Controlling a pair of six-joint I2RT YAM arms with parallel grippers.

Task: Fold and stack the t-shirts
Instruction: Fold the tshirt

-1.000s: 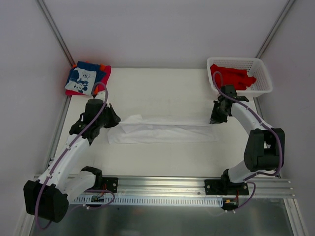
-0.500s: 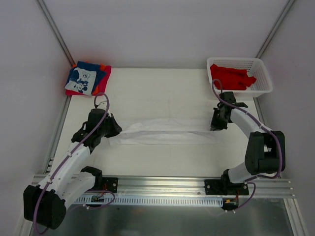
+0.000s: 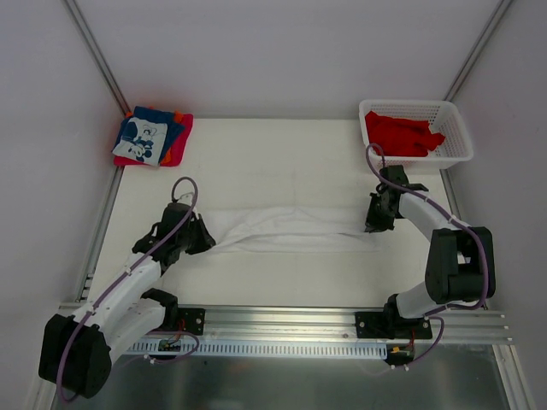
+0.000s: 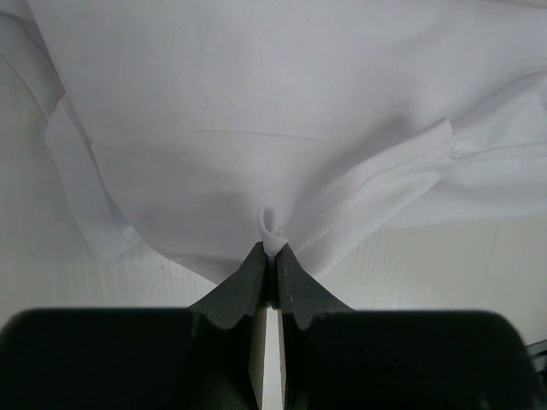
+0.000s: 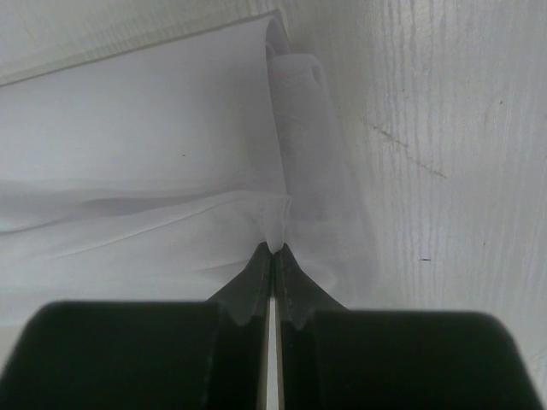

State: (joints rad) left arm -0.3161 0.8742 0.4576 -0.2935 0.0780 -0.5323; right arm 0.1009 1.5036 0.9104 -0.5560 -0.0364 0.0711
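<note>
The white t-shirt (image 3: 291, 229) lies drawn into a long band across mid-table. The left gripper (image 4: 272, 256) and right gripper (image 5: 273, 252) are each clamped tight on one end of it. It looks mid-fold to me. Next, both grippers likely need to open and let go of it, before it joins the folded stack (image 3: 152, 137) at the far-left corner.

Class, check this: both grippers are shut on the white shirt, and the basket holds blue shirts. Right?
Not quite. The basket holds red shirts, as the top view shows. The left gripper and right gripper are both shut on the white shirt.
</note>
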